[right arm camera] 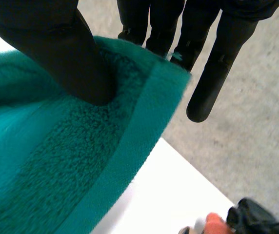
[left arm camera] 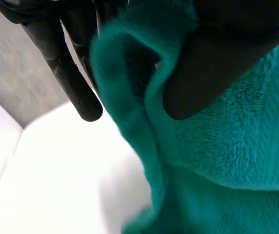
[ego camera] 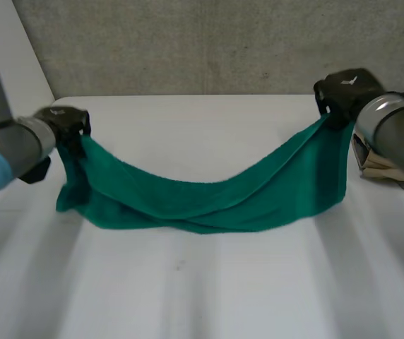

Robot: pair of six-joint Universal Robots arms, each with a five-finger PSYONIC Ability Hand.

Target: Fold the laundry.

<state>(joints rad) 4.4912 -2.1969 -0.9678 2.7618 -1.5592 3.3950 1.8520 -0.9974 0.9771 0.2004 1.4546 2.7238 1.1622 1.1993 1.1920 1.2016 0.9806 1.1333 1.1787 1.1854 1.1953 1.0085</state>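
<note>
Left hand (ego camera: pixel 64 121): pinching the left end of the green towel (ego camera: pixel 202 201), thumb pressed into the pile against the fingers.
Right hand (ego camera: pixel 343 88): same deal at the far right corner, thumb clamped down by the hem.
Towel: strung between both hands, middle sagging onto the white table (ego camera: pixel 202 296).
Progress: early, I'd say. No clean fold yet, pretty much all of it left.
Room: lots of bare table on the near side; a crumpled tan thing (ego camera: pixel 380 166) crowds the right edge.
</note>
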